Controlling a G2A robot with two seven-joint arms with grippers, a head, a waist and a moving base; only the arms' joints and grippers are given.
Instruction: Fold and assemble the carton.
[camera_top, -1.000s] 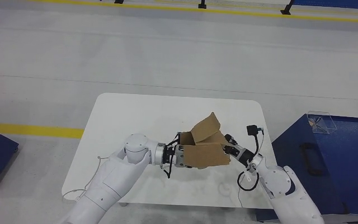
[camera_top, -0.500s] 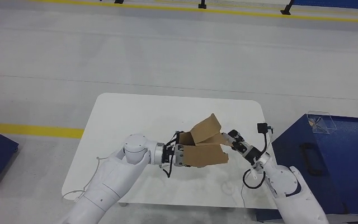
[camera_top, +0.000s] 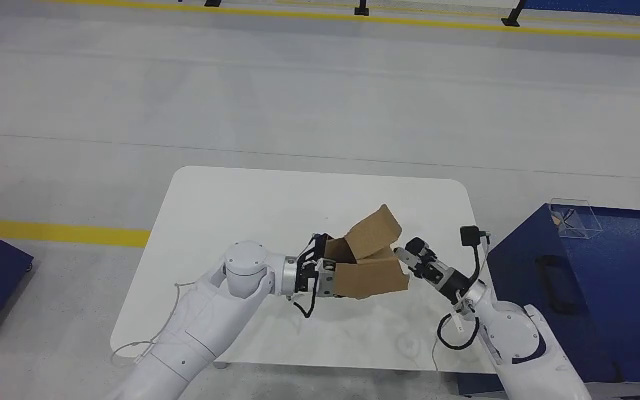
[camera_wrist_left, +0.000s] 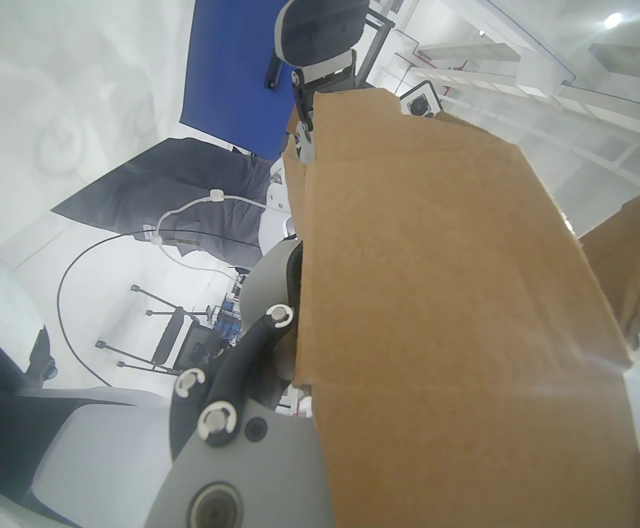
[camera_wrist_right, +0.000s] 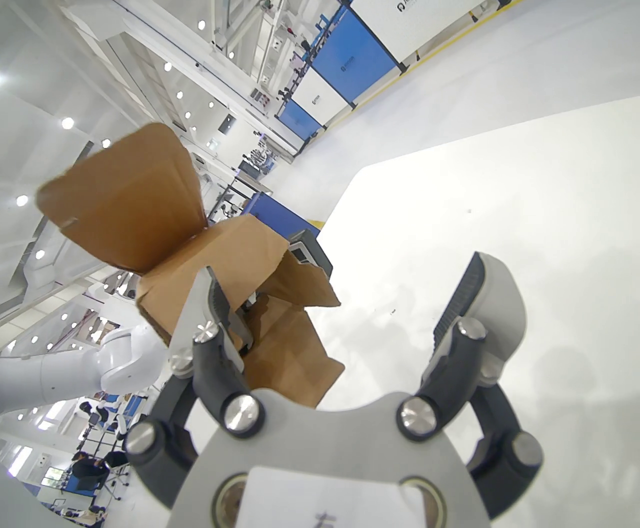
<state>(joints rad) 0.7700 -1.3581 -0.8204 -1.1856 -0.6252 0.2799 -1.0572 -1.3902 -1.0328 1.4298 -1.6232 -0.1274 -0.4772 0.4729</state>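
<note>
Over on the left side of the carton (camera_top: 368, 280), our left gripper (camera_top: 318, 278) is clamped onto the left wall. From the left wrist view we see one black-padded finger (camera_wrist_left: 320, 30) poking past the edge of the brown cardboard, with the other one hidden behind the panel. So yeah, that one has hold of the carton.

Our right gripper (camera_top: 408, 252) is at the carton's right end with its jaws spread wide and nothing between them. In the right wrist view one of its fingers (camera_wrist_right: 210, 300) sits just in front of the open end, but we can't tell whether it touches the cardboard.

The carton sits between the two grippers, over the near right part of the white table (camera_top: 250, 210), and we can't tell if its underside rests on the tabletop. It's only partly put together: one big flap (camera_top: 372, 232) sticks up, tilted toward the far right, and the smaller flaps (camera_wrist_right: 305, 290) at the right end hang loose and open.

Further out, off to the right of the table, we've got a blue cabinet (camera_top: 600, 320) with a small clear box (camera_top: 572, 216) on top, and a yellow floor line (camera_top: 70, 234) over on the left.
</note>
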